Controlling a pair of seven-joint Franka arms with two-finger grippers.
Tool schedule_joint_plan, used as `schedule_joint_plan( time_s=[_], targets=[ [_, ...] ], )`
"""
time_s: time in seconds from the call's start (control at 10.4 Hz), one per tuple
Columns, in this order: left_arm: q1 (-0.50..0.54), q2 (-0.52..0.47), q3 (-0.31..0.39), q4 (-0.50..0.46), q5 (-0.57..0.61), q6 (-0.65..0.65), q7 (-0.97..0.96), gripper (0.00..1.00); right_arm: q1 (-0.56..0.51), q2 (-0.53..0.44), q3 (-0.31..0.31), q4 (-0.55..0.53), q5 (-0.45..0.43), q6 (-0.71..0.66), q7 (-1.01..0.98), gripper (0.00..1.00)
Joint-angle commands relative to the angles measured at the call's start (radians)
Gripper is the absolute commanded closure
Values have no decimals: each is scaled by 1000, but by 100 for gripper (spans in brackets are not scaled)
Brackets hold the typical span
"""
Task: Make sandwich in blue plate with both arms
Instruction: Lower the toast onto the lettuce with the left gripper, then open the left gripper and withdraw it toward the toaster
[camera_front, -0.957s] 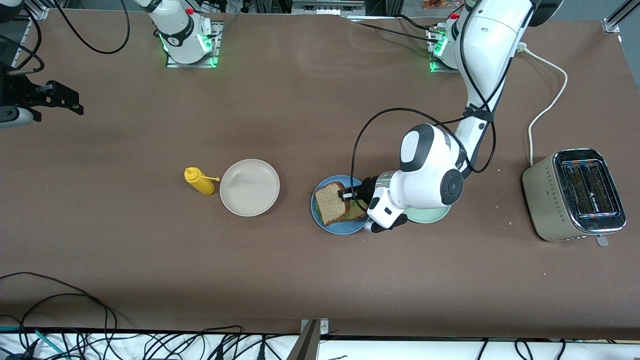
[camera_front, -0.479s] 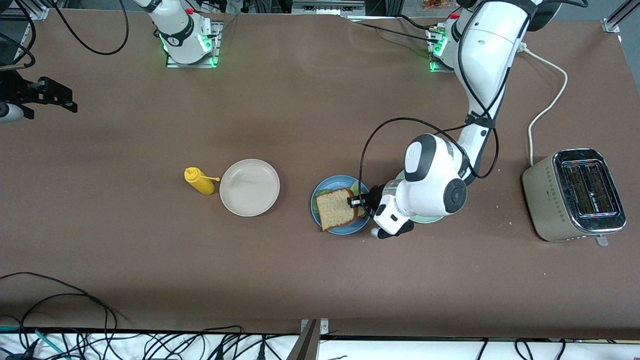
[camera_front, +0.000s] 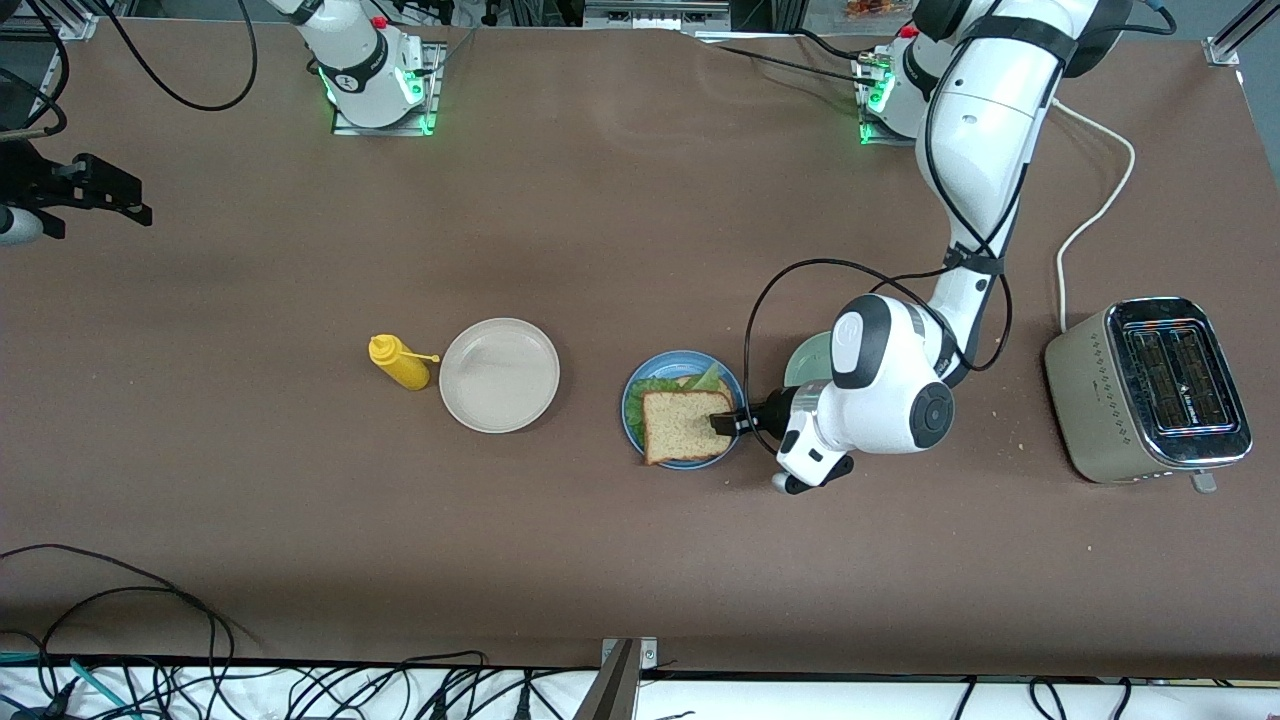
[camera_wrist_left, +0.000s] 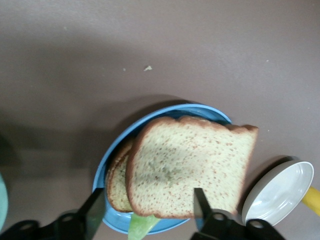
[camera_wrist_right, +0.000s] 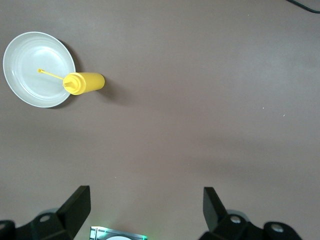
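The blue plate (camera_front: 632, 412) holds the sandwich (camera_front: 685, 425): a brown top slice (camera_wrist_left: 192, 167) lies flat over a green lettuce leaf (camera_front: 652, 388) and a lower slice (camera_wrist_left: 116, 187). The top slice sits a little askew of the lower one. My left gripper (camera_front: 728, 422) is low at the plate's rim on the left arm's side, open. One of its fingers (camera_wrist_left: 201, 202) overlaps the top slice's edge and the other is over the plate's rim; they clamp nothing. My right gripper (camera_front: 120, 190) waits open, high over the right arm's end of the table, with nothing in it (camera_wrist_right: 146, 200).
A beige plate (camera_front: 499, 375) and a yellow squeeze bottle (camera_front: 400, 363) stand toward the right arm's end of the table. A pale green plate (camera_front: 805, 362) lies partly under the left arm. A steel toaster (camera_front: 1150, 390) sits at the left arm's end.
The left gripper lowered the top slice onto the lettuce, opened and let it go. It also drew back toward the left arm's end. The right gripper barely moved.
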Motion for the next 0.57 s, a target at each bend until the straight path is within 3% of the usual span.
schedule_joint_plan(
  time_s=[0.0,0.1,0.29,0.48],
  targets=[
    [5,-8,14,-14,0,-24,6,0,-12,12,8,31,-7,-24,6,0],
    [22,-16,17,-6,44,-71,8,0,-12,13,8,31,-7,-24,6,0],
    [43,-80,2,-2,270,-139,3,0,-12,18,8,31,-7,-24,6,0],
    [78,-147,-5,-5,334,-196,-20,0,-12,18,8,32,-7,-24,6,0]
  ],
)
